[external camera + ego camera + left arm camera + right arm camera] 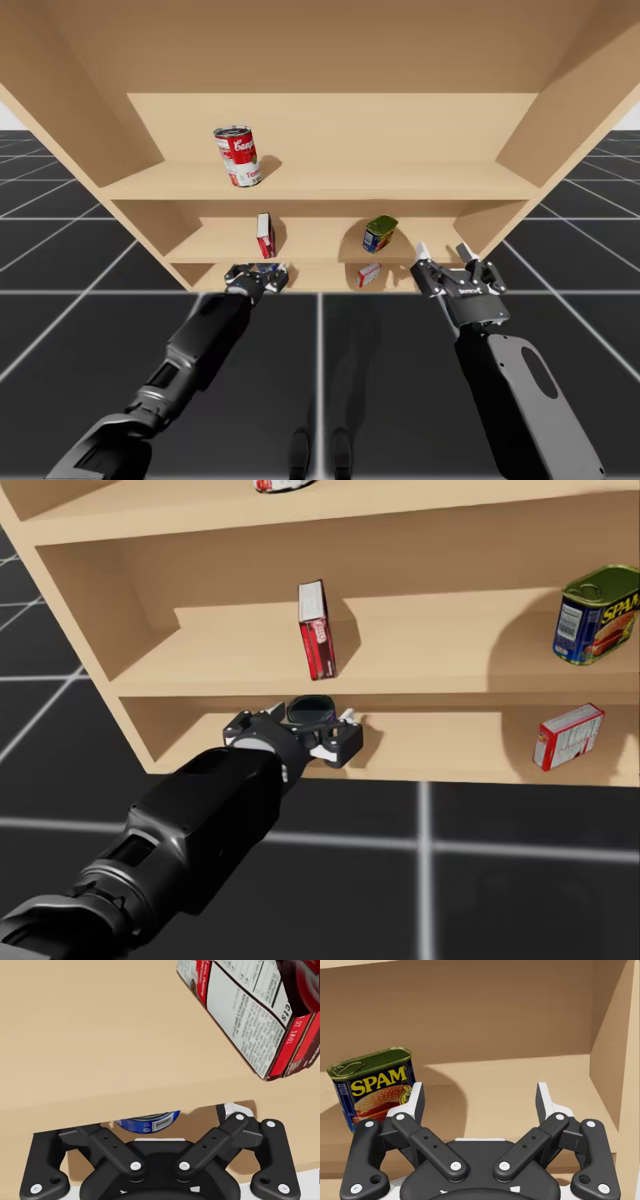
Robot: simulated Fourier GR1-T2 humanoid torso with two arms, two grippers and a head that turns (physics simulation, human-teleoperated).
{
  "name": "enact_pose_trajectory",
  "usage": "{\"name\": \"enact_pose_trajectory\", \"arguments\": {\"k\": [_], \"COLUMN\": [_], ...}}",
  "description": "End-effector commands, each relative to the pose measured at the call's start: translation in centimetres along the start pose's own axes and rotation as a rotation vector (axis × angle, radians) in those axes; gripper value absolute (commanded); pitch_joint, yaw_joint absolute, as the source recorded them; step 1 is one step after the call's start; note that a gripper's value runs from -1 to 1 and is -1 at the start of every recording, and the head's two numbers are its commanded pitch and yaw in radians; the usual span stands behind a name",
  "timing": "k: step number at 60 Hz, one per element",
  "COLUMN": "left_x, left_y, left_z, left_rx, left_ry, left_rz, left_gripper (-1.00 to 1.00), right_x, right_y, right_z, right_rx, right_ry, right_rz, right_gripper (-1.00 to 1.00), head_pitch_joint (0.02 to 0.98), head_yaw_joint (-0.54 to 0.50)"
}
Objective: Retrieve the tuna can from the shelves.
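- Your left arm reaches into the bottom compartment of the light wooden shelf unit [400,178], near its front edge.
- The left end effector [257,277] is spread. In the left wrist view the low round blue tuna can [310,710] sits between its fingers with a gap on each side, so nothing is pinched.
- In the head view the tuna can shows its dark top just above the end effector's knuckles, below the front lip of the middle shelf. You cannot tell whether it rests on the bottom shelf.
- A tall red and white cardboard box [317,630] stands upright on the middle shelf, above the tuna can.
- Your right end effector [480,1095] is spread wide and holds nothing, hanging in front of the shelves near the right wall.
- A blue rectangular tin with a green-gold lid [372,1087] stands on the middle shelf, ahead of the right end effector and off to one side.
- A small red and white box [568,736] sits on the bottom shelf below that tin.
- A red and white cylindrical can [237,156] stands on the top shelf.
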Motion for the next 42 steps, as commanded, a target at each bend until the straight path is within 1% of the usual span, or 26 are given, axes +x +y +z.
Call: {"name": "enact_pose_trajectory", "arguments": {"k": [1,5,6,7,8,11,24,31,34,35,36,39,41,42], "left_x": [-0.9,-1.0,-1.0,-1.0,-0.9,-0.8,0.0,1.1,1.5,1.7,1.8,2.1,2.1,2.2], "left_y": [0.2,0.2,0.2,0.1,0.1,0.0,-0.2,-0.2,-0.2,-0.2,-0.2,-0.2,-0.2,-0.3], "left_z": [-0.9,-0.9,-0.9,-0.9,-0.7,-0.6,0.3,2.1,3.1,3.5,4.0,5.0,5.5,6.1], "left_rx": [0.008,0.002,0.002,0.003,-0.002,-0.006,-0.014,-0.019,-0.021,-0.021,-0.019,-0.014,-0.017,-0.018], "left_ry": [0.029,0.030,0.029,0.028,0.027,0.021,-0.007,-0.035,-0.041,-0.043,-0.045,-0.038,-0.041,-0.039], "left_rz": [0.009,0.009,0.009,0.009,0.012,0.011,0.014,0.014,0.006,0.002,-0.004,-0.018,-0.020,-0.029], "left_gripper": [-1.00,-1.00,-0.93,-0.44,0.75,0.90,0.97,0.96,0.97,0.94,0.97,0.95,0.94,0.95], "right_x": [0.0,0.0,0.0,0.0,0.0,0.0,0.0,0.0,0.0,0.0,0.0,0.0,0.0,0.0], "right_y": [-0.1,-0.1,-0.1,-0.1,-0.1,-0.1,-0.1,-0.1,-0.1,-0.1,-0.1,-0.2,-0.2,-0.2], "right_z": [0.0,0.0,0.0,0.0,0.0,0.0,0.0,0.0,0.0,0.0,0.0,0.0,0.0,0.0], "right_rx": [0.000,0.000,0.000,0.000,-0.001,0.000,0.000,-0.001,-0.002,-0.002,-0.002,-0.003,-0.003,-0.003], "right_ry": [0.001,0.001,0.001,0.001,0.001,0.002,0.002,0.002,0.001,0.001,0.002,0.002,0.002,0.002], "right_rz": [-0.001,-0.001,-0.001,-0.001,-0.001,-0.001,0.000,0.000,-0.001,-0.001,-0.001,-0.002,-0.002,-0.002], "right_gripper": [-1.00,-1.00,-1.00,-1.00,-1.00,-1.00,-1.00,-1.00,-1.00,-1.00,-1.00,-1.00,-1.00,-1.00], "head_pitch_joint": [0.738,0.739,0.739,0.739,0.739,0.739,0.738,0.739,0.739,0.739,0.738,0.737,0.737,0.737], "head_yaw_joint": [0.21,0.21,0.21,0.21,0.21,0.21,0.21,0.21,0.21,0.21,0.21,0.21,0.21,0.21]}}
